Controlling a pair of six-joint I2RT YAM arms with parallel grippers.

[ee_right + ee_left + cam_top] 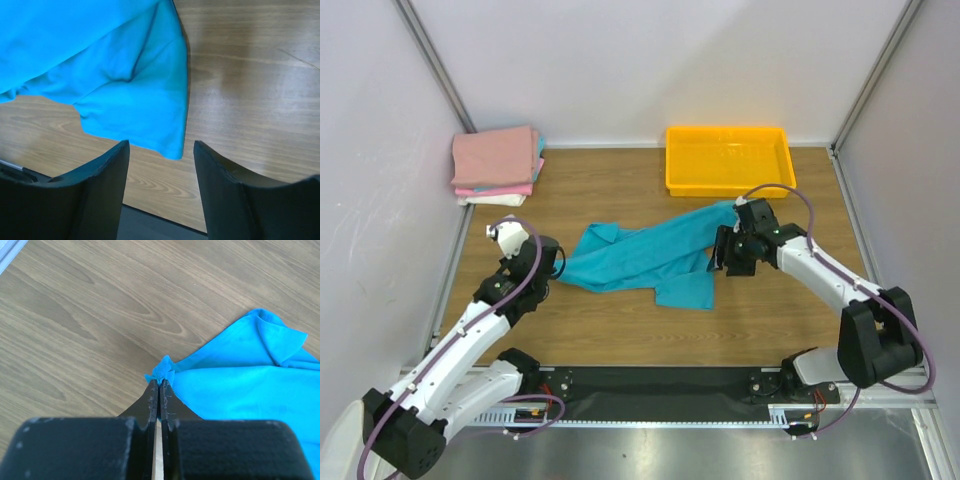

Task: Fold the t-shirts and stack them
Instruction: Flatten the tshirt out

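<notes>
My left pincer (pixel 159 386) clamps the nine-o'clock corner of the limp teal-blue cloth t-shirt (pixel 645 255); right pincer (pixel 160 165) gapes empty. I'd grip edges.

Teal t-shirt (pixel 650 258) lying rumpled — left gripper (pixel 557 262), right gripper (pixel 720 252) at its ends, folded stack (pixel 498 165) back left

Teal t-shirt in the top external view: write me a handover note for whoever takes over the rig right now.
Left gripper: jaws shut, pinching a corner of the teal t-shirt.
Right gripper: jaws open, empty, over the shirt's other end.
The shirt lies crumpled and unfolded on the wooden table.
Done: folded stack, pink on top, at the far left corner.
Left to do: spread it, fold it, add it to the stack.
</notes>
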